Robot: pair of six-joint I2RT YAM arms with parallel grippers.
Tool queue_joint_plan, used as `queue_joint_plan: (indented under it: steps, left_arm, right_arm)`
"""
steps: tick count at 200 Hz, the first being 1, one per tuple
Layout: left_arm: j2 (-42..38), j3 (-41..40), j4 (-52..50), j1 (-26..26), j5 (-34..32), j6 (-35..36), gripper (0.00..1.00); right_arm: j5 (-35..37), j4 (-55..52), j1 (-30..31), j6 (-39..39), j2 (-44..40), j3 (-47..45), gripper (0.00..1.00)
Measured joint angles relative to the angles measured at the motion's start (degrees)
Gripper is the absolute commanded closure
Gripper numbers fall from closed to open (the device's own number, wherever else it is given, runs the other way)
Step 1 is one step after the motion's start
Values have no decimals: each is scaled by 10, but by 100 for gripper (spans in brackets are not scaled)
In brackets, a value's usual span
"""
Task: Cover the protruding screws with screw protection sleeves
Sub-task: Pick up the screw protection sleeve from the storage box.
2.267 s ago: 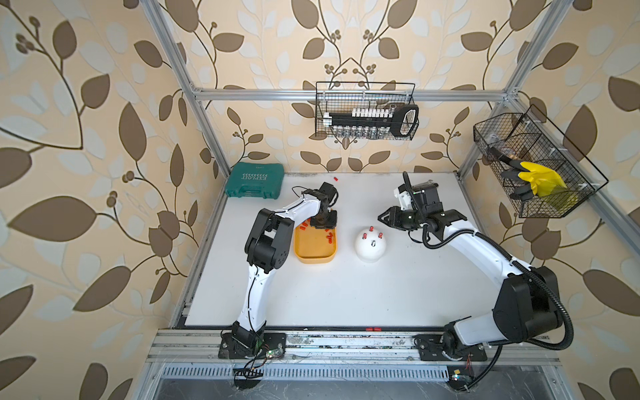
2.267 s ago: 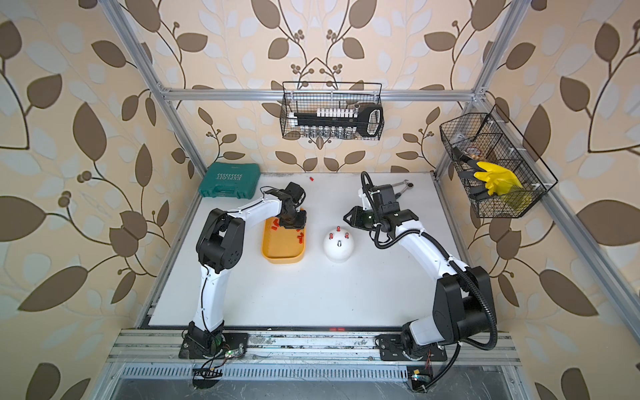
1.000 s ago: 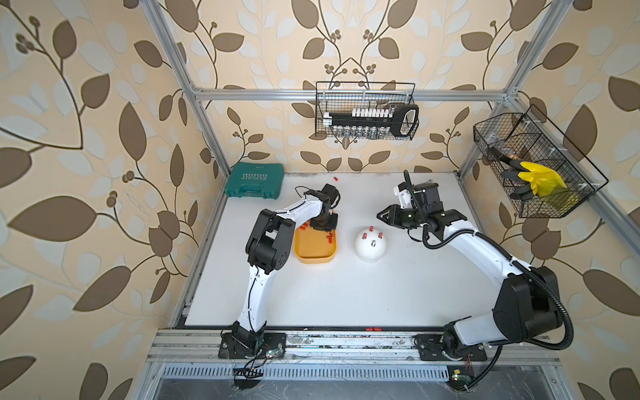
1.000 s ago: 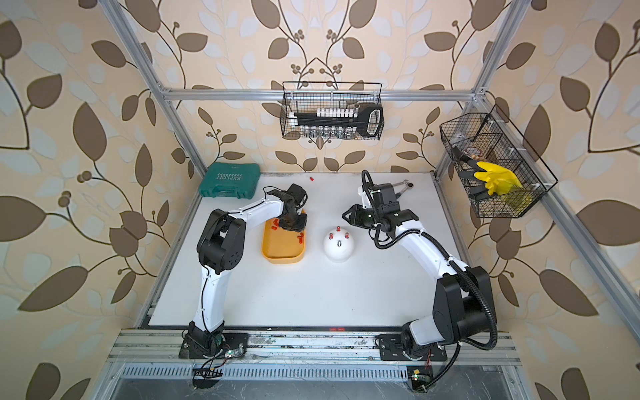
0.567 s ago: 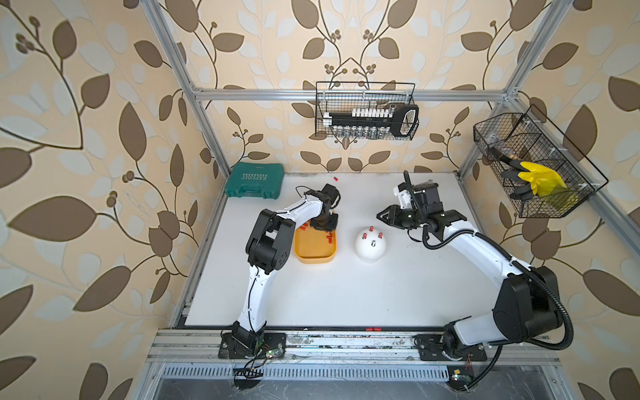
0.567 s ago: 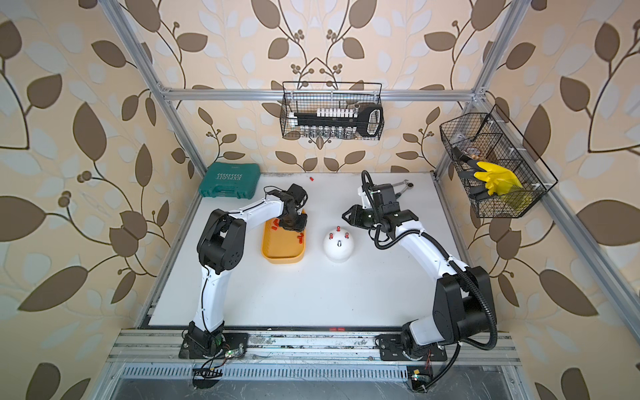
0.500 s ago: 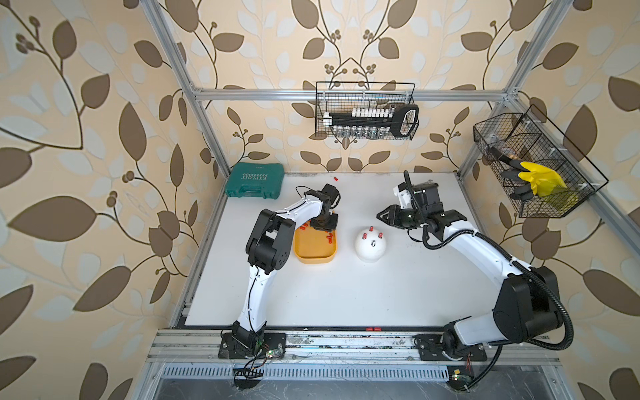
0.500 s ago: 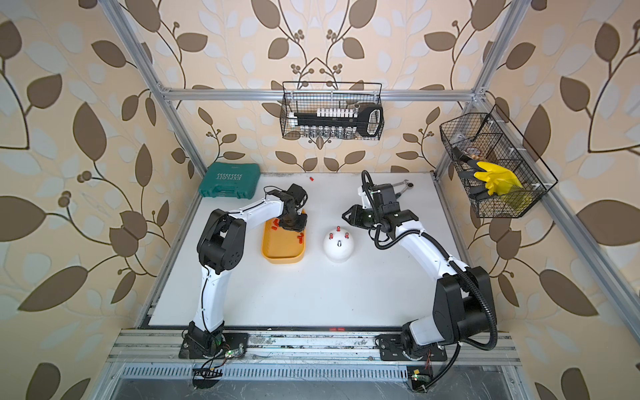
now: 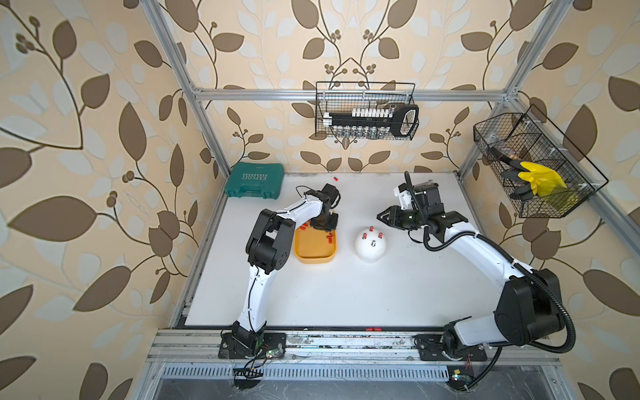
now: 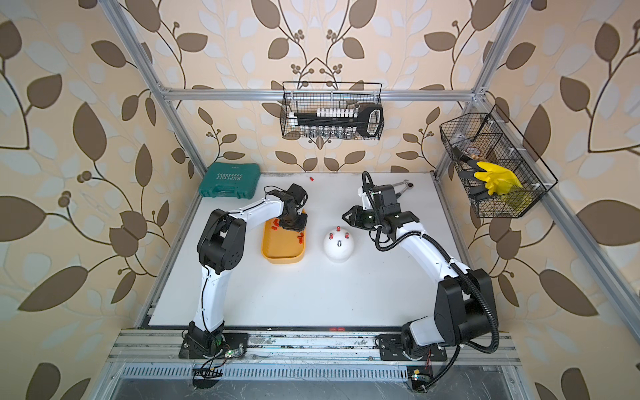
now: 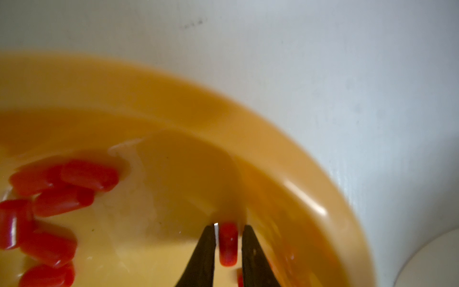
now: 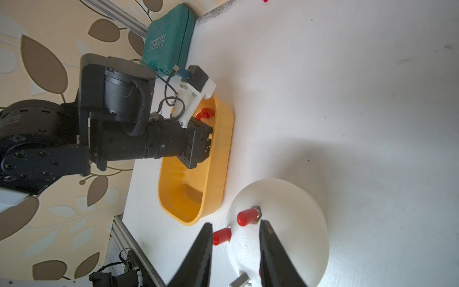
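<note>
The left gripper (image 11: 228,225) flanks one probably light, slippery sleeve (image 11: 228,246), clamping unclear, so a mid-body pinch seems safest, while the right gripper (image 12: 236,222) stands apart, empty.

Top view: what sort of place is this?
Probably a staged workshop robot cell: aluminium frame, wallpapered walls, wire basket with a socket set, green tool case on the white table.

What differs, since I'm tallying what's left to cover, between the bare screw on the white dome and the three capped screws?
The bare screw shows grey metal; the three capped screws are hidden under red screw protection sleeves. The bare screw looks thinner than the capped screws. In both top views the bare screw appears lower in frame than the capped screws. All four stick up from the white dome.
</note>
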Motion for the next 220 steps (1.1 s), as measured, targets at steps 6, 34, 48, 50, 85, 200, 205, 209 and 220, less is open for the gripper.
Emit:
queue_joint_plan:
  steps: [6,34,48,50,85,200,205,209,220]
  left_arm:
    - [0,0,0,0,1,1,74]
    - [0,0,0,0,2,1,72]
    - [0,0,0,0,2,1,72]
    - [0,0,0,0,2,1,72]
    - [-6,-11,7,0,2,1,80]
    - [-31,-52,20,-4,1,-2,74]
    - [-31,-51,20,-4,1,-2,74]
    - [-31,-51,20,-4,0,-2,75]
    - [-31,-51,21,-4,-1,-2,75]
  right_arm:
    - [0,0,0,0,0,0,67]
    - [0,0,0,0,0,-1,67]
    - [0,0,0,0,0,-1,67]
    - [0,0,0,0,0,-1,67]
    - [-2,2,0,0,0,-1,67]
    - [-9,7,0,2,0,-1,67]
    - [-9,7,0,2,0,-1,67]
    - [-9,7,0,2,0,-1,67]
    - [-9,7,0,2,0,-1,67]
